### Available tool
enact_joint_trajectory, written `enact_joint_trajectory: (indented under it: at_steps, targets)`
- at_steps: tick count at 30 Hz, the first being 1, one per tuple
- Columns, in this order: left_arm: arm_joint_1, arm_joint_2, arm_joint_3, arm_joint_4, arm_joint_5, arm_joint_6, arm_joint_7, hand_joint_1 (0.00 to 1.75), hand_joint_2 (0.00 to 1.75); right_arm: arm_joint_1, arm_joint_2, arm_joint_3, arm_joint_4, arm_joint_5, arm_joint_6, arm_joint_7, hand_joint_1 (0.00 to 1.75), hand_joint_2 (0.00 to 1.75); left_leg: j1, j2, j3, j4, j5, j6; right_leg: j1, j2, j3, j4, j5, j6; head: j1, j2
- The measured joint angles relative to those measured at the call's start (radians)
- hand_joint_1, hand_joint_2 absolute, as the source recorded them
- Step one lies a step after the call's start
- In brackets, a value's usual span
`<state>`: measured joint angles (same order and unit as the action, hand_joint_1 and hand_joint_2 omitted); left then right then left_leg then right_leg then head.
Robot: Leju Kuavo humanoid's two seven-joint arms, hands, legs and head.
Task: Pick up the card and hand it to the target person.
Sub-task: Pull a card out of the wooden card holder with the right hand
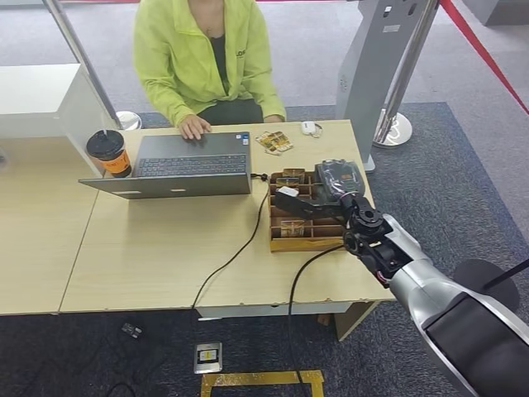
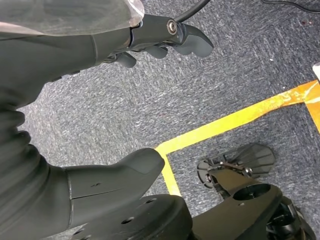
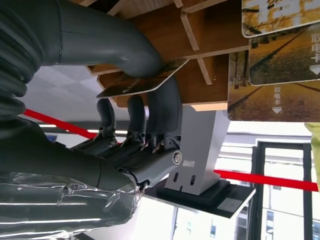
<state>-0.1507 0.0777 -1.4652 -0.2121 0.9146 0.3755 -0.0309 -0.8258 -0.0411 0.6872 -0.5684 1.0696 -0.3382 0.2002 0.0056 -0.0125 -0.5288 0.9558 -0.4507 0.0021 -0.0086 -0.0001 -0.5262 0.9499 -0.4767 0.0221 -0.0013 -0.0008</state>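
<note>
Reaching over the wooden tray [image 1: 306, 243] on the desk [image 1: 156, 256], the right hand [image 1: 340, 203] held a card [image 3: 145, 82] pinched between its thick thumb and the darker fingers [image 3: 166, 107] (the right wrist view showed this most plainly, the card's edge caught between them just at the tray's wooden dividers). In the head view the hand sat over the tray's far right compartments, and a pale tip of something showed at its fingertips above the tray; whether that was the card could not be told from there. More cards [image 3: 281, 55] with a yellow-leaved picture stood in the tray's slots close by, and a few loose ones [image 1: 274, 141] lay on the desk beyond the tray.

The left hand [image 2: 113, 115] hung down over the grey carpet [image 2: 226, 70] beside a strip of yellow tape [image 2: 234, 120], its thumb and fingers apart with nothing between them.

Across the desk sat a person in a lime-green jacket [image 1: 206, 58], one hand [image 1: 194, 126] resting at the far edge of an open laptop [image 1: 181, 169]. A paper cup with a black lid [image 1: 109, 153] stood just left of the laptop, and a black cable [image 1: 240, 248] ran from near the tray off the desk's front edge.
</note>
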Motion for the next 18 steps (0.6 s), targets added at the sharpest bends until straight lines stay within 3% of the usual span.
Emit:
enact_joint_trajectory:
  at_steps: [4, 9, 18]
  targets:
    - [0.0, 0.0, 0.0, 0.0, -0.001, -0.002, 0.002, 0.0, 1.75, 0.0, -0.002, 0.0, 0.0, -0.004, -0.01, 0.0, 1.58, 1.75, 0.0, 0.0, 0.0, 0.0, 0.0, 0.0, 0.0, 0.0, 0.0, 0.0, 0.0, 0.0, 0.0, 0.0]
    - [0.0, 0.0, 0.0, 0.0, -0.002, -0.002, 0.002, 0.0, 1.75, 0.0, -0.007, 0.0, -0.007, -0.005, -0.018, 0.003, 1.75, 1.75, 0.0, 0.0, 0.0, 0.0, 0.0, 0.0, 0.0, 0.0, 0.0, 0.0, 0.0, 0.0, 0.0, 0.0]
    - [0.0, 0.0, 0.0, 0.0, -0.008, -0.002, 0.001, 0.0, 1.75, 0.004, -0.028, 0.0, -0.062, 0.008, -0.011, 0.014, 1.74, 1.75, 0.0, 0.0, 0.0, 0.0, 0.0, 0.0, 0.0, 0.0, 0.0, 0.0, 0.0, 0.0, 0.0, 0.0]
